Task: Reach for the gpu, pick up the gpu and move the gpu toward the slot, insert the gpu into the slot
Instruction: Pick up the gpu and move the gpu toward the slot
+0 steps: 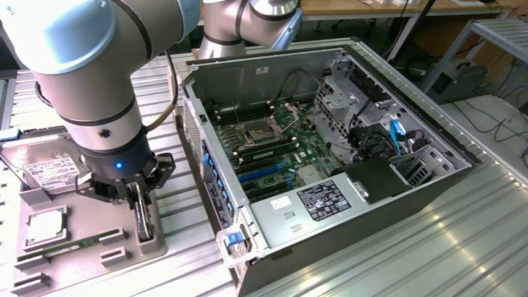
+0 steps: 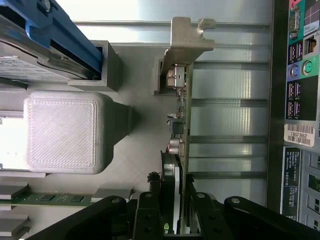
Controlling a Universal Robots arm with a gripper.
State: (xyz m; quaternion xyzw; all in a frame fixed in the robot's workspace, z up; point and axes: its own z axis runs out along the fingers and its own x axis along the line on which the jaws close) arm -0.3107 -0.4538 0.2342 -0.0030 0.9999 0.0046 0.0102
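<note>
The gpu (image 1: 146, 218) stands on edge in a grey holder on the parts tray, at the exterior view's left of the open computer case. In the wrist view the gpu (image 2: 183, 100) is a thin card seen edge-on, with its silver bracket (image 2: 190, 37) at the far end. My gripper (image 1: 140, 197) is lowered over the card's top edge. Its fingertips (image 2: 150, 200) straddle the card closely, one on each side of the gripper (image 2: 174, 212), with the jaws closed on the card. The slot (image 1: 262, 168) is a blue strip on the green motherboard (image 1: 310, 145) inside the case.
On the grey tray (image 1: 83, 272) lie a hard drive (image 1: 39, 164), a processor (image 1: 46, 226) and a green memory stick (image 1: 70, 245). The case wall (image 1: 210, 167) rises right beside the gpu holder. A drive cage (image 1: 347, 99) and cables (image 1: 396, 139) crowd the case's far side.
</note>
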